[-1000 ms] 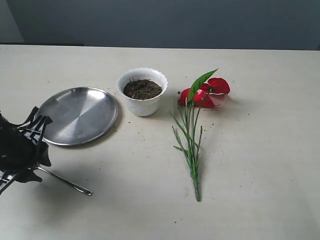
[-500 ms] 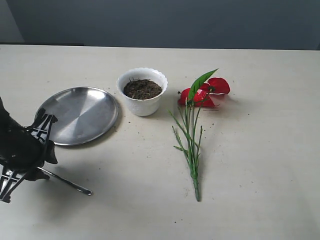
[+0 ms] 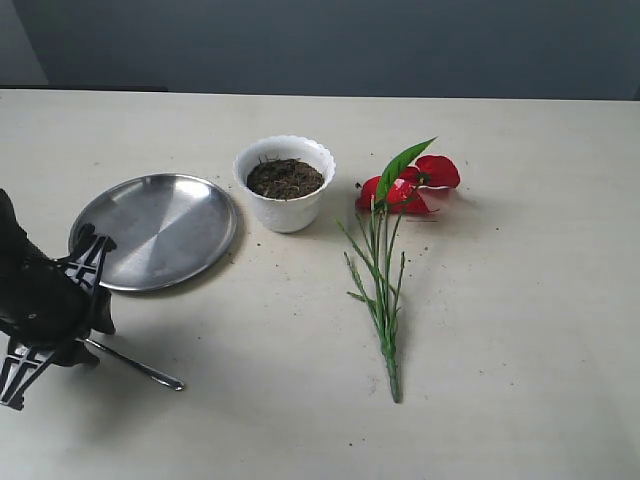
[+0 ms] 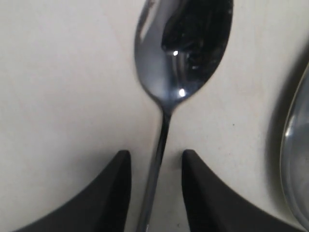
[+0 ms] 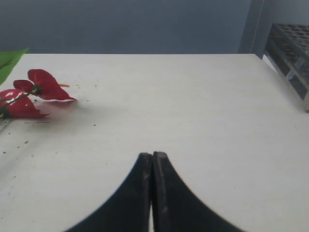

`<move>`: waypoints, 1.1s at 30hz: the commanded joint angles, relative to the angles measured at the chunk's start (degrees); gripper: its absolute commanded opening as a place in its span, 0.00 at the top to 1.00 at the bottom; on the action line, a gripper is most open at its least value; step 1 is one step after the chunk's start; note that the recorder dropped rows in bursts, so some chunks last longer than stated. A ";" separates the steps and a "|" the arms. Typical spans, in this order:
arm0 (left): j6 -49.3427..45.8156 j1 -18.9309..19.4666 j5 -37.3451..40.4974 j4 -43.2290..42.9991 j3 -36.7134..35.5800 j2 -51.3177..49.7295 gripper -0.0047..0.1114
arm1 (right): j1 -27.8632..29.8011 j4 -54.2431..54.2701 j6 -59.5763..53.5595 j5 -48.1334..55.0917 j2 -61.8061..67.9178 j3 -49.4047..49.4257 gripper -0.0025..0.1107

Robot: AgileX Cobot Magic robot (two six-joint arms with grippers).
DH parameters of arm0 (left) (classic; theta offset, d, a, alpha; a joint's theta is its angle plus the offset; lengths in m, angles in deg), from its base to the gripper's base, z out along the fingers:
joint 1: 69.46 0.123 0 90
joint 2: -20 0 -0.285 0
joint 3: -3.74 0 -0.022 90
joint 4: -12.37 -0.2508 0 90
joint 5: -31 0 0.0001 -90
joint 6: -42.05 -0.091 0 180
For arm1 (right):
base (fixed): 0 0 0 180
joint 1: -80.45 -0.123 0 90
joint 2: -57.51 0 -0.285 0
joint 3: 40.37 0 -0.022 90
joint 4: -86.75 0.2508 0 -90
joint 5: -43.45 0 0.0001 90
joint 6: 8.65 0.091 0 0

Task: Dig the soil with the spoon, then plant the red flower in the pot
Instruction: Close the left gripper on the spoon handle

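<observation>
- I am hovering my left hand [image 4: 155, 159] low over the spoon [image 4: 186, 43], fingers spread apart, with the handle running between them and touching neither.
- The spoon is lying near the surface's [image 3: 500, 330] left edge, just beside the plate [image 3: 158, 230].
- I am holding my right hand [image 5: 152, 164] pressed together, gripping nothing.
- The pot [image 3: 288, 212], holding soil [image 3: 285, 178], is standing mid-surface, and the flower [image 3: 385, 270] is lying flat to its right.

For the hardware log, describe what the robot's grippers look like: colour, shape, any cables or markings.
Both are matte black. The left gripper and the right gripper each have two smooth fingers that curve inward and taper to rounded tips. In the exterior view the left gripper's body shows an open, lattice-like ribbed frame. No cables, markings or labels are visible.
</observation>
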 commanded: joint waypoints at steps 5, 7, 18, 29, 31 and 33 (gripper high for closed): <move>1.02 -0.31 -1.21 -1.41 -0.31 -0.67 0.68 | 0.12 -0.06 -0.14 -0.24 -0.37 0.07 0.98; 1.02 -0.31 -1.34 -1.68 -0.31 -0.87 0.69 | 0.12 -0.06 -0.14 -0.24 -0.37 0.07 0.98; 2.54 -0.31 0.19 -4.93 -0.31 -1.12 0.70 | 0.12 -0.06 -0.14 -0.24 -0.37 0.07 0.98; 3.65 -0.31 2.10 -6.78 -0.31 -1.12 0.70 | 0.12 -0.06 -0.14 -0.24 -0.37 0.07 0.98; 3.40 -0.31 2.22 -6.13 -0.31 -1.12 0.70 | 0.12 -0.06 -0.14 -0.24 -0.37 0.07 0.98; 2.00 -0.31 2.22 -5.07 -0.31 -1.12 0.70 | 0.12 -0.06 -0.14 -0.24 -0.37 0.07 0.98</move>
